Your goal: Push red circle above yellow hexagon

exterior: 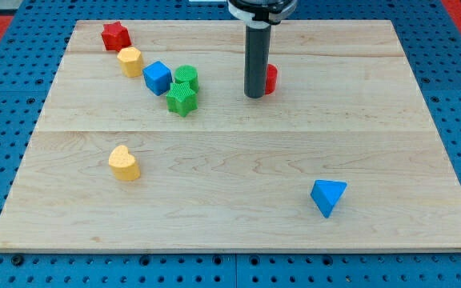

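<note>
Rod hides most of red circle; tip touching.

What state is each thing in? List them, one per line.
My tip: down on the board, touching the red circle's left side.
Red circle: partly hidden behind the rod.
Yellow hexagon: untouched, beside the red star.
Blue cube: against the green blocks.
Yellow heart: alone.
Blue triangle: alone.
</note>
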Robot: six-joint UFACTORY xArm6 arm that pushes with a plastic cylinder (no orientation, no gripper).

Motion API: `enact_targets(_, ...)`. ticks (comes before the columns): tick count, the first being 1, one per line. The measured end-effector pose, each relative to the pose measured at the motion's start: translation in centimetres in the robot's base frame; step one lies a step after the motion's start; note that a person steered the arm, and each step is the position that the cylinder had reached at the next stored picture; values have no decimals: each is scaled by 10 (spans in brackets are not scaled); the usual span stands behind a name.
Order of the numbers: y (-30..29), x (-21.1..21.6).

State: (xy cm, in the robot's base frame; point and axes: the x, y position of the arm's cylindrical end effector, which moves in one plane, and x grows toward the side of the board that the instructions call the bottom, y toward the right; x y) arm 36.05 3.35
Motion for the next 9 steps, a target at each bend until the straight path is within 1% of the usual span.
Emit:
enact_targets(1, 50, 0)
enact_targets(2, 54, 5)
enact_targets(4, 29, -38)
enact_targets(5, -25, -49)
enact_targets(8, -30, -55)
enact_targets(9, -5, -41)
